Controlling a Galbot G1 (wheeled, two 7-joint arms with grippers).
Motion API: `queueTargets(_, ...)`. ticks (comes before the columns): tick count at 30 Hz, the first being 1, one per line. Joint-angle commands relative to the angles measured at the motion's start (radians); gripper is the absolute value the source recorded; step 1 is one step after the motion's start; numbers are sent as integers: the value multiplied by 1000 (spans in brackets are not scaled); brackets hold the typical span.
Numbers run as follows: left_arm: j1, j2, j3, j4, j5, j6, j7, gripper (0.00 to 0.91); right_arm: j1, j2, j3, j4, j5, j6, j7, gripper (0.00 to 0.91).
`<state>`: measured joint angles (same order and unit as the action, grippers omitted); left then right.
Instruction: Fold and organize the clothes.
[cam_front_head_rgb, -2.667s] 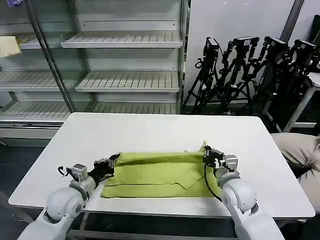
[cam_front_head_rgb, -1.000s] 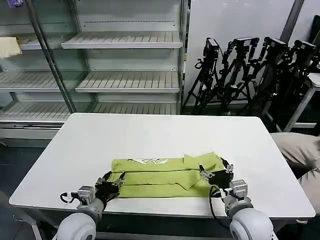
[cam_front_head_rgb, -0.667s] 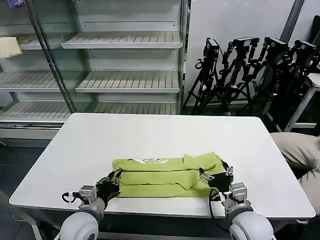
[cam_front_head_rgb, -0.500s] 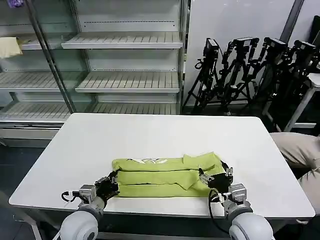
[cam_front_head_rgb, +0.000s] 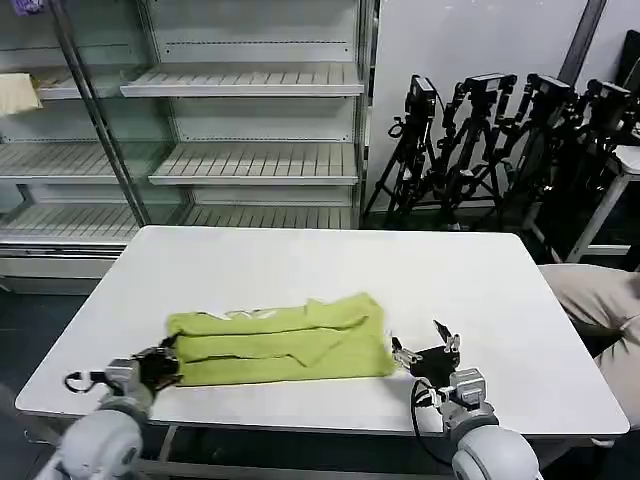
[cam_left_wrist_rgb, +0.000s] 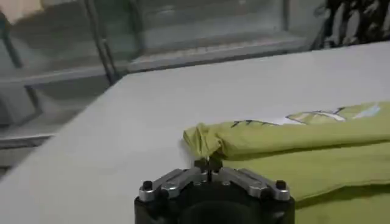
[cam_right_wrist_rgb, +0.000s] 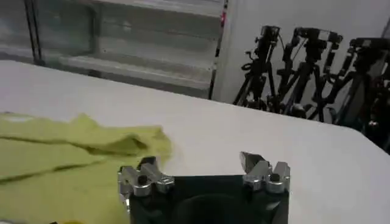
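lying on the white table (cam_front_head_rgb: 300, 270), the lime-green t-shirt (cam_front_head_rgb: 280, 342) is folded into a long band that runs across the near part of the tabletop, toward the robot's left side and close to the front edge. in the head view the band shows several lengthwise folds, with a raised, rumpled lump at its right end and a pale printed strip along its far edge near the left end. the left gripper (cam_front_head_rgb: 158, 366) sits low at the near left corner of the table, right at the left end of the shirt. in the left wrist view its fingers (cam_left_wrist_rgb: 207, 165) are drawn together to a single point just in front of the bunched end of the cloth; whether any fabric is caught between them cannot be told. the right gripper (cam_front_head_rgb: 420, 350) rests just beside the right end of the shirt, apart from the fabric. in the right wrist view its fingers (cam_right_wrist_rgb: 253, 163) stand wide apart with nothing between them, and the shirt's rumpled end lies off to one side of that gap on bare tabletop. behind the table stand metal shelving (cam_front_head_rgb: 250, 120) and a cluster of black tripods (cam_front_head_rgb: 500, 140).
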<state>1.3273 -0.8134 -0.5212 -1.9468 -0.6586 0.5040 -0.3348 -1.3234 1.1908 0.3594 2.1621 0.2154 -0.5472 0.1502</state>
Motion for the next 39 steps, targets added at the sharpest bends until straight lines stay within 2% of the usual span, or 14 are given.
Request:
queueTargets(1, 43, 219, -259, -10, 6, -2, 121, 10, -4, -1, 1, -3, -4, 4, -1, 907)
queueTargets(3, 33, 239, -253, -44, 9, 3, 133, 10, -11, -2, 6, -1, -5, 7, -2, 907)
queueTargets(7, 0, 229, -175, -144, 23, 24, 143, 10, -24, -6, 18, 1, -9, 15, -3, 907)
queueTargets(10, -31, 190, -75, -211, 52, 43, 141, 10, -30, -11, 27, 5, -9, 17, -2, 907)
queueTargets(16, -101, 60, 158, -331, 32, 73, 141, 10, -44, -21, 50, 3, -16, 28, 1, 907)
queueTargets(20, -201, -30, 318, -281, 94, 73, 156, 10, -66, -30, 81, 4, -32, 45, 1, 907)
queueTargets(26, -363, -119, 446, -170, 126, 73, 159, 10, -96, -43, 123, 27, -34, 52, 2, 907)
queueTargets(32, -426, -157, 536, -95, 143, 74, 155, 10, -104, -40, 146, 20, -33, 59, 2, 907)
queueTargets(39, -475, -161, 603, -61, 87, 75, 126, 10, -94, -32, 134, 8, -35, 60, 2, 907)
